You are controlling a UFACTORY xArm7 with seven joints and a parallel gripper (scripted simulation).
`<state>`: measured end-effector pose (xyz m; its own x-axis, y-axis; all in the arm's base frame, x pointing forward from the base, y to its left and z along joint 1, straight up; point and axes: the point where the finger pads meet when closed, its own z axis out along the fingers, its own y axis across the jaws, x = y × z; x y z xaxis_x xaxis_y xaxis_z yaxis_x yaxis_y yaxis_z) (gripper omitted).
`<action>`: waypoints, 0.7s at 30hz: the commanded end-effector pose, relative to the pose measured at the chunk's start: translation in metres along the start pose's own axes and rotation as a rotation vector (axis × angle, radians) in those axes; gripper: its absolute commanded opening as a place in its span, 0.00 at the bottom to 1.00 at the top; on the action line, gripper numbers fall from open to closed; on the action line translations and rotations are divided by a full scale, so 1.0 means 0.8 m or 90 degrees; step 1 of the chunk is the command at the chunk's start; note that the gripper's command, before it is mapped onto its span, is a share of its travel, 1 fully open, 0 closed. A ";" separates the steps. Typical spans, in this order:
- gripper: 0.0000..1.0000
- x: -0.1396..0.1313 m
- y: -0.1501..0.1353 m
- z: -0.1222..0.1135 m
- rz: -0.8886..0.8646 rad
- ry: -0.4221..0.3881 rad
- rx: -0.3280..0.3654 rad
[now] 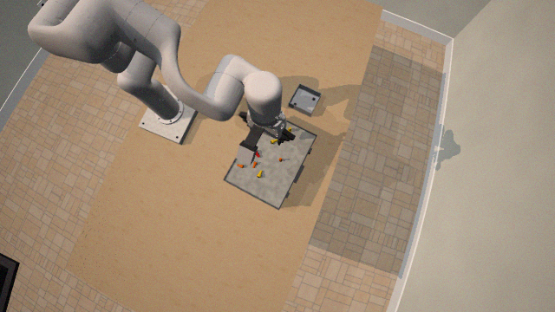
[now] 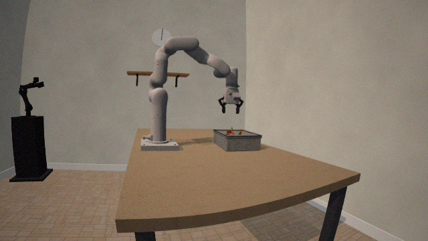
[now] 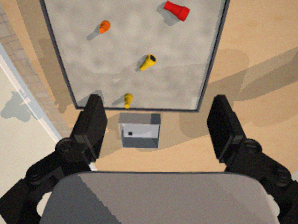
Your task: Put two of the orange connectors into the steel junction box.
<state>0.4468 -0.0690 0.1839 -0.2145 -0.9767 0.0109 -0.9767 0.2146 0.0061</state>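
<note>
The grey tool case (image 1: 270, 166) stands on the table, and loose connectors lie on its lid. In the top view three orange connectors show, one at the lid's left edge (image 1: 239, 165), one beside it (image 1: 254, 164) and one nearer the middle (image 1: 280, 159). A red one (image 1: 257, 153) and yellow ones (image 1: 259, 173) lie among them. The open steel junction box (image 1: 304, 100) sits beyond the case and also shows in the wrist view (image 3: 140, 129). My gripper (image 2: 230, 110) (image 3: 157, 107) is open and empty, high above the case's edge nearest the box.
The arm's base plate (image 1: 166, 121) is bolted to the table left of the case. The case (image 2: 237, 140) has latches on its side. A wall runs close behind the table on the box's side.
</note>
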 end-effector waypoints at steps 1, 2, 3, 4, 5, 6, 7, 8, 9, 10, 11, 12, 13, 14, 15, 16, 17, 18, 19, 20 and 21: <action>1.00 -0.030 -0.020 0.017 -0.043 -0.001 0.003; 1.00 -0.035 -0.022 0.020 -0.049 -0.001 0.003; 1.00 -0.039 -0.024 0.022 -0.055 -0.002 0.003; 1.00 -0.042 -0.025 0.024 -0.059 -0.002 0.003; 1.00 -0.042 -0.025 0.024 -0.059 -0.002 0.003; 1.00 -0.042 -0.025 0.024 -0.059 -0.002 0.003; 1.00 -0.045 -0.027 0.026 -0.063 -0.002 0.003; 1.00 -0.047 -0.027 0.027 -0.065 -0.003 0.003; 1.00 -0.048 -0.028 0.028 -0.067 -0.003 0.002; 1.00 -0.048 -0.028 0.028 -0.068 -0.003 0.002; 1.00 -0.049 -0.028 0.029 -0.068 -0.003 0.002; 1.00 -0.049 -0.028 0.029 -0.068 -0.003 0.002; 1.00 -0.049 -0.028 0.029 -0.068 -0.003 0.002; 1.00 -0.049 -0.028 0.029 -0.068 -0.003 0.002; 1.00 -0.049 -0.028 0.029 -0.068 -0.003 0.002; 1.00 -0.049 -0.028 0.029 -0.068 -0.003 0.002; 1.00 -0.049 -0.028 0.029 -0.068 -0.003 0.002; 1.00 -0.049 -0.028 0.029 -0.068 -0.003 0.002; 1.00 -0.049 -0.028 0.029 -0.068 -0.003 0.002; 1.00 -0.049 -0.028 0.029 -0.068 -0.003 0.002; 1.00 -0.049 -0.028 0.029 -0.068 -0.003 0.002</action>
<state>0.4757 -0.0361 0.1587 -0.1093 -0.9940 0.0064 -0.9940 0.1094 0.0075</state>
